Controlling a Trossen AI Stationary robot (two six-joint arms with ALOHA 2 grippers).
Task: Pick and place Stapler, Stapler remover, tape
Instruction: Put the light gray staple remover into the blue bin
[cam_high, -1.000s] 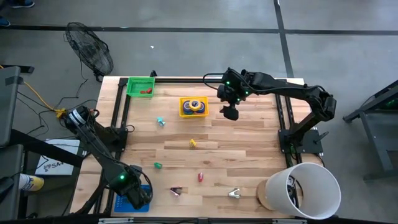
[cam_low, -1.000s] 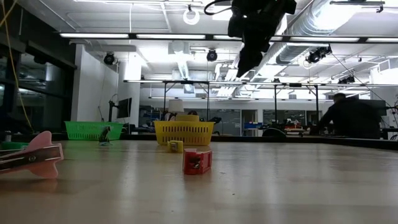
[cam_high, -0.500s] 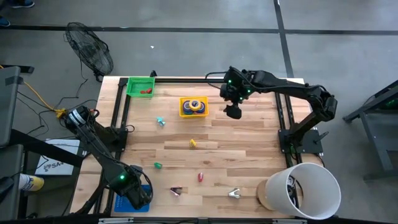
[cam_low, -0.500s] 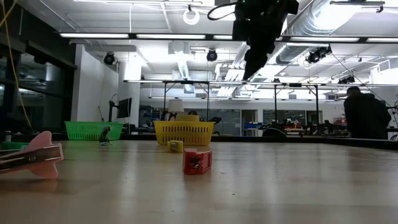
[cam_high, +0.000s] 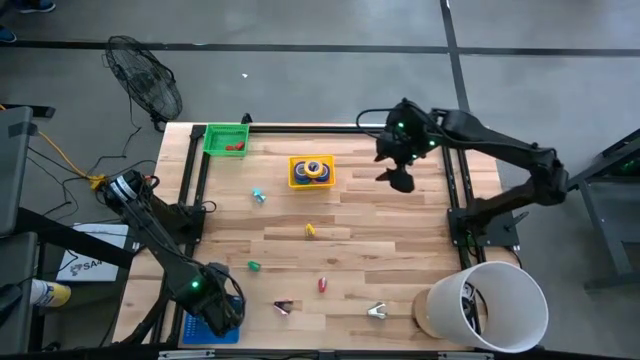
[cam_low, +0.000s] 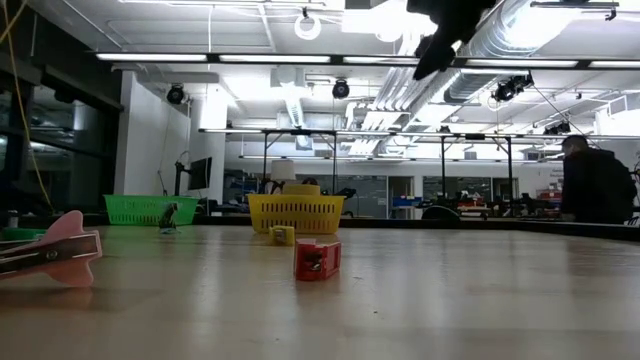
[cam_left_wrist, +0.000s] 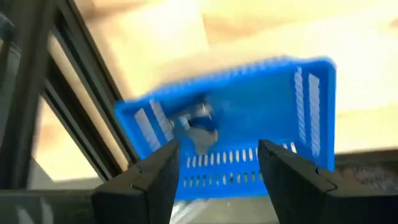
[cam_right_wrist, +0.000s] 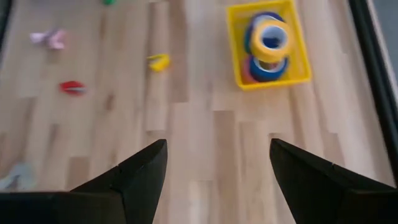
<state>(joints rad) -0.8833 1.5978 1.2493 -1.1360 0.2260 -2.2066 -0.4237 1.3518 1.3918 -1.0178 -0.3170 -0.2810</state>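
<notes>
My left gripper (cam_high: 220, 314) (cam_left_wrist: 219, 149) hangs open over the blue basket (cam_high: 196, 329) (cam_left_wrist: 311, 106) at the table's near left corner. A small blue and silver piece (cam_left_wrist: 198, 124) lies on the basket's floor, clear of the fingers. My right gripper (cam_high: 398, 180) (cam_right_wrist: 217, 144) (cam_low: 440, 50) is open and empty, high over the far right of the table. The tape rolls (cam_high: 312, 170) (cam_right_wrist: 268, 43) lie stacked in the yellow basket (cam_high: 296, 181) (cam_right_wrist: 239, 74). A pink claw-shaped piece (cam_high: 283, 307) (cam_low: 50, 255) and a silver one (cam_high: 376, 312) lie near the front edge.
A green basket (cam_high: 212, 140) (cam_low: 150, 208) with a red piece stands at the far left. Small light-blue (cam_high: 258, 196), yellow (cam_high: 310, 231), green (cam_high: 254, 266) and red (cam_high: 322, 285) (cam_low: 317, 258) pieces lie scattered. A white bucket (cam_high: 495, 305) stands at the near right corner.
My right gripper has moved away from the yellow basket toward the table's right edge, staying high above the table and empty. In the low view it has slid right and upward, partly out of the picture.
</notes>
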